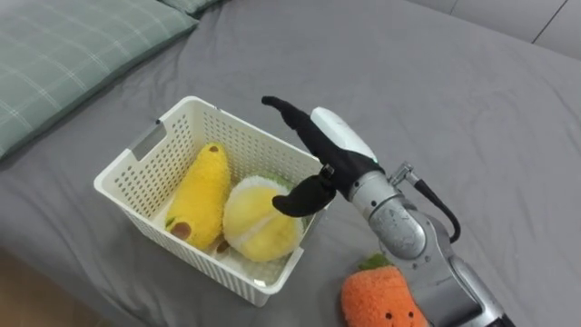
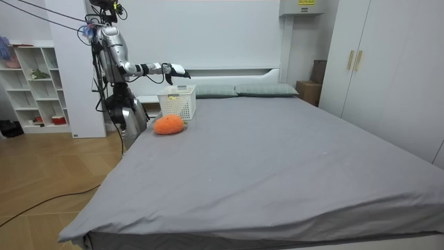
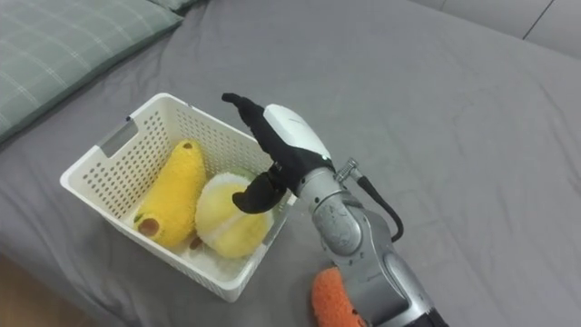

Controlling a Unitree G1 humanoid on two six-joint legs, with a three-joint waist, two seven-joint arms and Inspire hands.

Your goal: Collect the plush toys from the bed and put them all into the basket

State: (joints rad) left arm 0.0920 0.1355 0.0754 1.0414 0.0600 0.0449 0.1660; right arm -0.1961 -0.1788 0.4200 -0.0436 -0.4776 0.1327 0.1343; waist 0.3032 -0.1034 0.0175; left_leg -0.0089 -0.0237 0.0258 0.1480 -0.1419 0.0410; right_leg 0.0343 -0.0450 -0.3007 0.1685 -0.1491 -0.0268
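White plastic basket (image 1: pixel 123 165) at left holds a banana toy (image 1: pixel 201 189) and a round yellow toy (image 1: pixel 259 220); over its right rim our right hand (image 1: pixel 329 143) hangs spread and empty. We judge one drop done; next we must reach down to the orange carrot toy (image 1: pixel 379 302) on the grey bedsheet (image 1: pixel 436 91). Beyond: plaid pillow (image 1: pixel 64 54), white wardrobe (image 2: pixel 374 62)
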